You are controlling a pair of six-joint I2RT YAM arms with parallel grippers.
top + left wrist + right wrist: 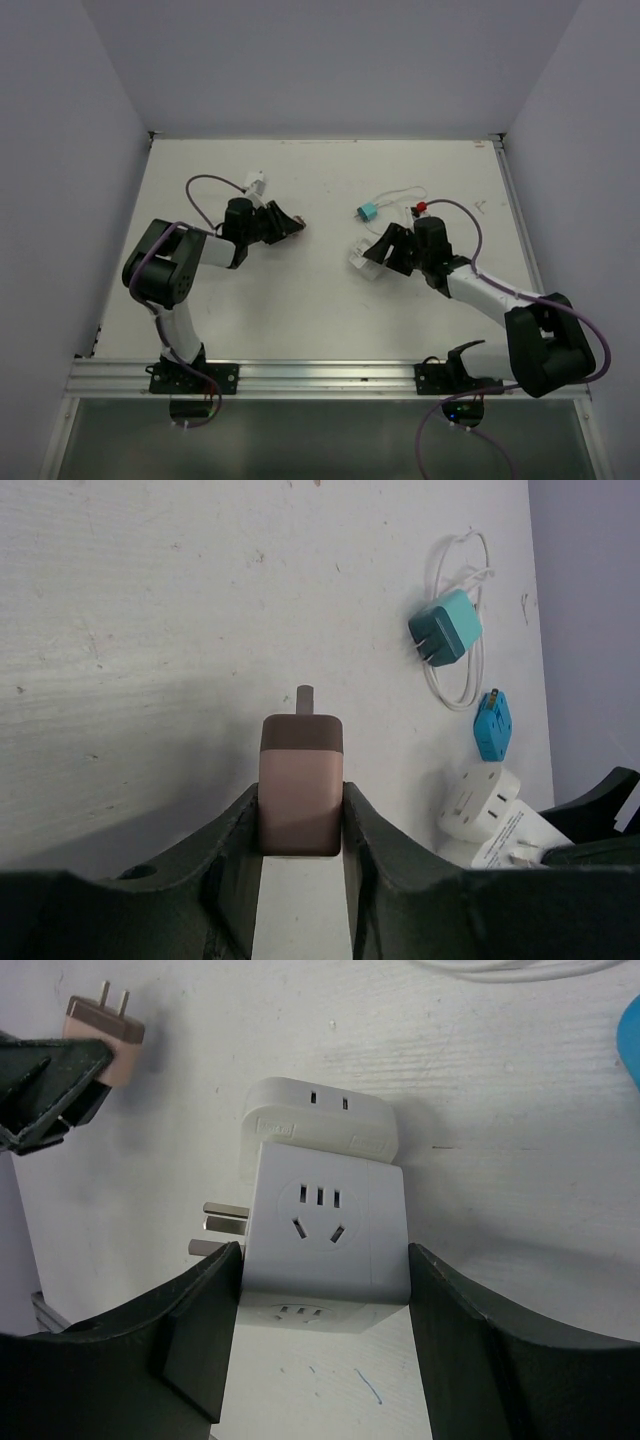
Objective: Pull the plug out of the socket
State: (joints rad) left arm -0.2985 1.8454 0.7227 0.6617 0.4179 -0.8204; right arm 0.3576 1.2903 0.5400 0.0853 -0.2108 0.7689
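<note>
My left gripper (288, 224) (300, 800) is shut on a pinkish-brown plug (300, 785). The plug's prongs point away from the gripper, just above the table. The plug also shows at the top left of the right wrist view (105, 1028), clear of the socket. The socket (325, 1220) is a white cube with slot marks on its face and bare prongs on its left side. It sits between my right gripper's (325, 1260) jaws, which stand close against its two sides. In the top view, the right gripper (380, 248) and the socket (360, 258) sit right of centre.
A flatter, rounded white adapter (315, 1110) (480, 800) lies right behind the socket. A teal plug (367, 212) (447, 627) with a looped white cable and a small blue plug (492, 725) lie further back. A small white object (257, 183) lies at the back left. Walls enclose the table.
</note>
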